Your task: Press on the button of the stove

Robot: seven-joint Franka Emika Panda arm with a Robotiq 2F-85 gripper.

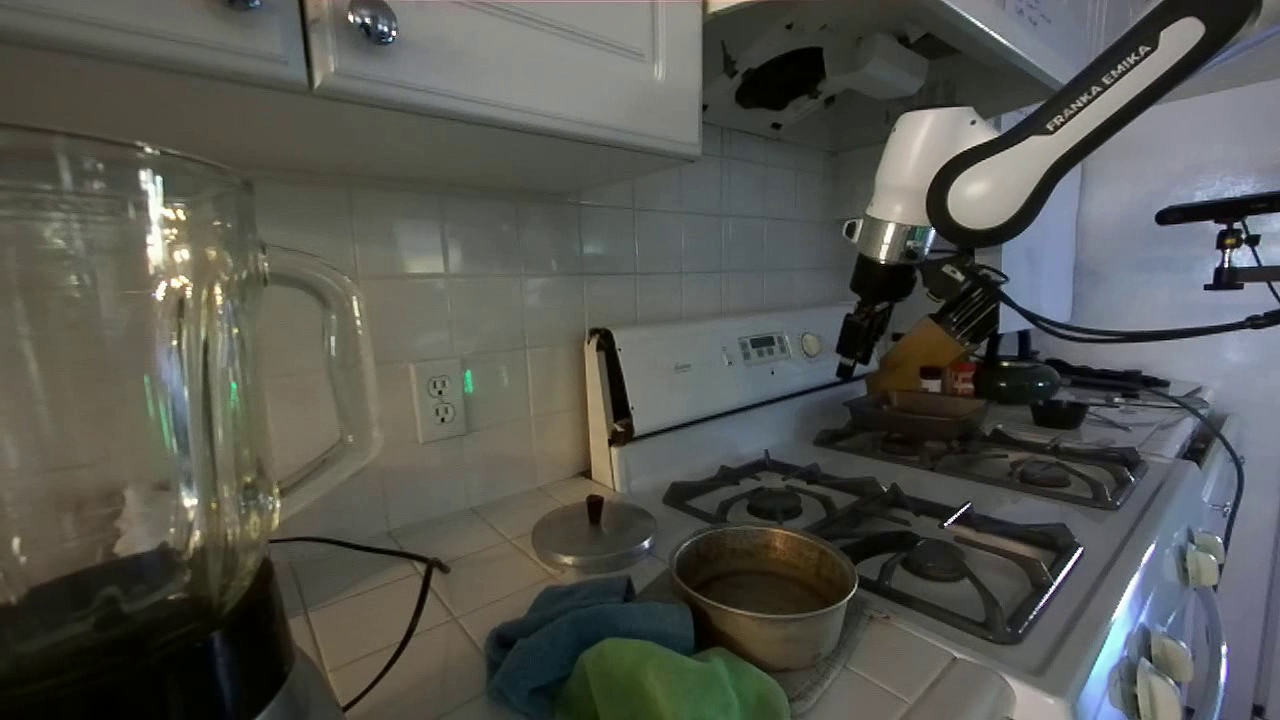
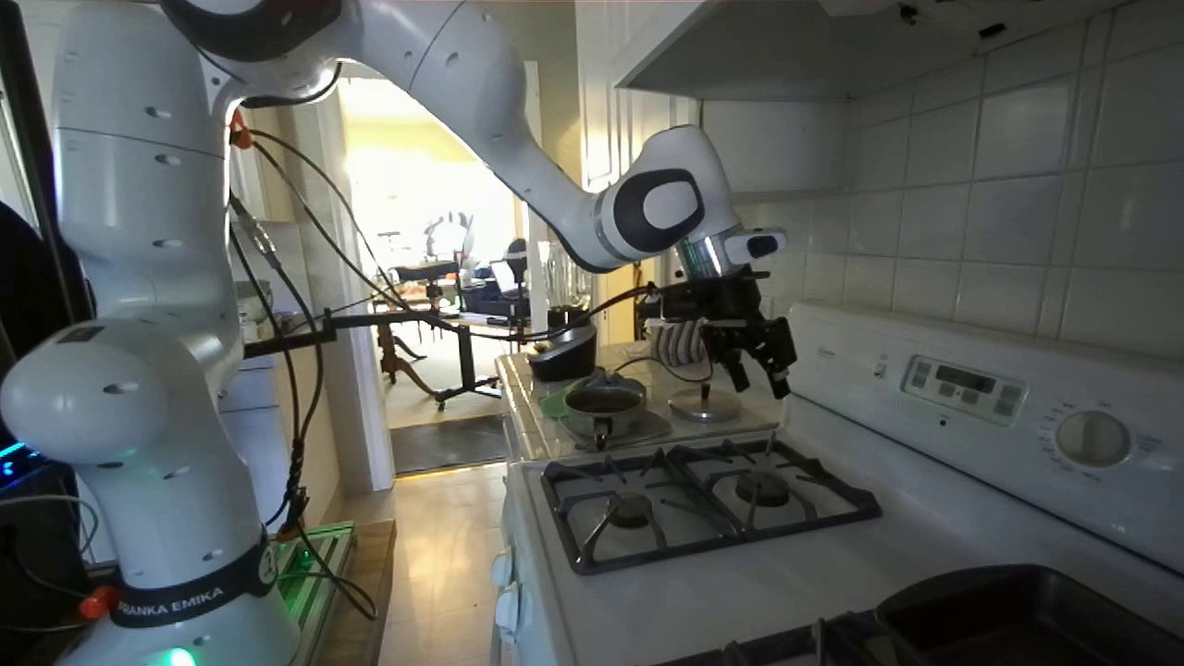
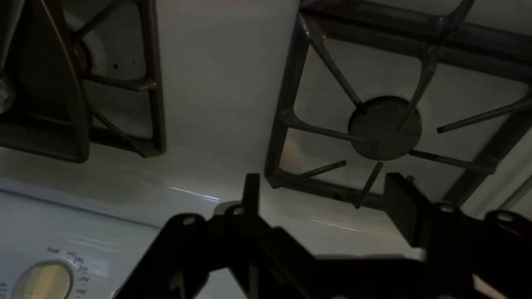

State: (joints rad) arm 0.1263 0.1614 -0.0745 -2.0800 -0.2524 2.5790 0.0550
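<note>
Stove (image 2: 740,578): 1, white gas range, standing beneath the arm (image 2: 472,83) and next to the tiled desk (image 1: 450,660). Back panel (image 2: 1008,453): 1, upright, carrying 1 dial (image 2: 1092,438) and 1 keypad (image 2: 964,389) with 1 display (image 2: 965,377); its buttons (image 2: 1010,400) are too small to count.

Fingers (image 3: 403,207): 2, released, spread well apart in the wrist view. They hang over the rear of the stove, near the back panel; tips stand apart from the keypad in both exterior views.

Grates (image 2: 731,538): 2, black. Burner caps (image 1: 935,560): 3 plain in an exterior view, a 4th partly hidden by the baking pan (image 1: 915,418). The wrist view frames 1 cap whole. Pan count: 1, rectangular, resting on the grate farther from the saucepan (image 1: 780,635). Front knobs (image 1: 1203,567): at least 4 in an exterior view, overlapping, so the total is uncertain.

On the desk: 1 saucepan, handle (image 1: 885,543) pointing toward the stove; 1 round lid (image 1: 590,540) near it, with 1 dark knob (image 1: 595,508); 1 blue cloth (image 1: 590,640) touching 1 green cloth (image 1: 665,685); 1 glass blender (image 1: 130,400). Wall outlet (image 1: 438,400): 1, with 2 sockets (image 1: 439,385).

Behind the pan in that view: 1 wooden knife block (image 1: 920,350), its knife handles (image 1: 970,318) too crowded to count; 2 small jars (image 1: 962,378) just in front of it; 1 dark green pot (image 1: 1018,382) beside them. Cabinet knobs (image 1: 373,20): 2, along the top edge.
</note>
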